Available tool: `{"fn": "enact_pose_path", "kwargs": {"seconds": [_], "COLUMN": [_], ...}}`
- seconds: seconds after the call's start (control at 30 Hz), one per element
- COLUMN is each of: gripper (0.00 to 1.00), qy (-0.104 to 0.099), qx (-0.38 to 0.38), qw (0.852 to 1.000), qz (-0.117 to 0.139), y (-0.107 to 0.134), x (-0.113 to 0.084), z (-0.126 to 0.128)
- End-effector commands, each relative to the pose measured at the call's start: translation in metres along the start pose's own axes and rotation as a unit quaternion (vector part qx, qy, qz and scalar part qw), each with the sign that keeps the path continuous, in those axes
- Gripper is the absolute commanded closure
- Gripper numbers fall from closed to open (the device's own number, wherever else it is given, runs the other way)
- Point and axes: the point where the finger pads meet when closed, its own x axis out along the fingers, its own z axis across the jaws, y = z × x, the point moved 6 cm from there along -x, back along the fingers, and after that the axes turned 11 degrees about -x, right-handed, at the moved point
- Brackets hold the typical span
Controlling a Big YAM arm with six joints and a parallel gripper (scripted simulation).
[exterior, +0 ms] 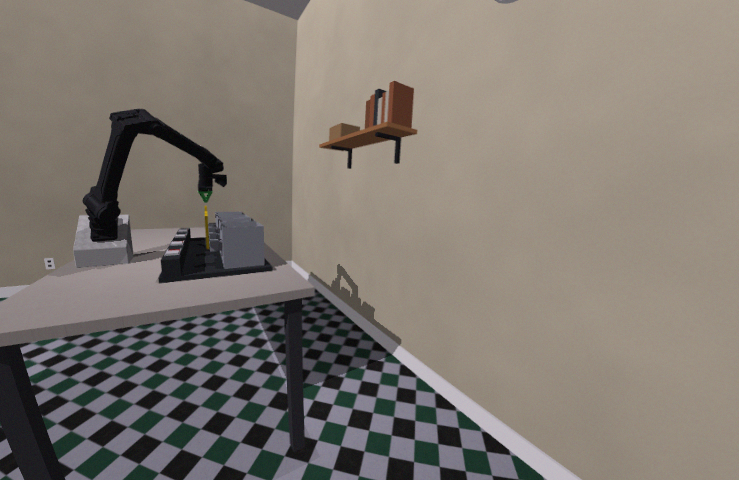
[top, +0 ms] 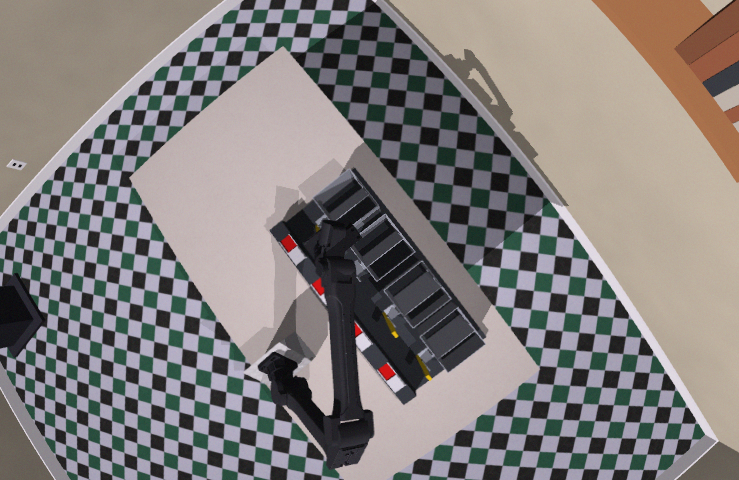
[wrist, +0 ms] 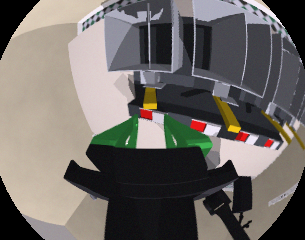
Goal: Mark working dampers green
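Four grey box-shaped duct dampers [top: 347,198] [top: 384,246] [top: 421,291] [top: 455,339] [exterior: 239,243] stand in a row on a black base [exterior: 211,271]. A slider showing red [top: 289,243] [top: 386,371] [wrist: 146,115] [wrist: 198,126] [wrist: 242,136] sits in front of each; the arm partly hides the two middle ones from above. Yellow levers [wrist: 150,98] [wrist: 227,115] [exterior: 205,226] stick out at the damper fronts. My gripper [exterior: 204,196] [wrist: 151,118] has green fingers. It is partly open and empty, right above the upright lever of the end damper [wrist: 142,40].
The base lies near the table's wall-side edge [top: 511,339]. My arm stands on a grey pedestal [exterior: 101,243] at the table's other side. A wall shelf with books [exterior: 370,133] hangs well above. A black object [top: 7,316] stands on the floor.
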Motion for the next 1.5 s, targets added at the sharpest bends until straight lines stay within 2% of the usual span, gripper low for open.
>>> {"fn": "enact_pose_path", "kwargs": {"seconds": [0.0, 0.13, 0.2, 0.53, 0.9, 1.03, 1.07, 1.2, 1.47], "gripper": [0.64, 0.64, 0.64, 0.64, 0.64, 0.64, 0.64, 0.64, 0.64], "qy": [-0.001, -0.002, -0.007, -0.007, -0.001, -0.001, -0.003, 0.0, 0.001], "qx": [-0.018, -0.017, -0.013, -0.012, -0.007, -0.009, -0.016, -0.007, -0.009], "qw": [1.0, 1.0, 1.0, 1.0, 1.0, 1.0, 1.0, 1.0, 1.0], "qz": [0.0, -0.002, -0.011, -0.01, 0.005, 0.004, -0.007, 0.004, 0.003], "y": [0.003, 0.001, -0.004, -0.003, -0.002, -0.001, -0.002, -0.001, 0.0], "x": [0.01, 0.008, 0.0, 0.0, 0.021, 0.023, 0.016, 0.032, 0.047], "z": [0.009, 0.01, 0.009, 0.009, 0.0, 0.002, 0.012, 0.0, 0.001]}}
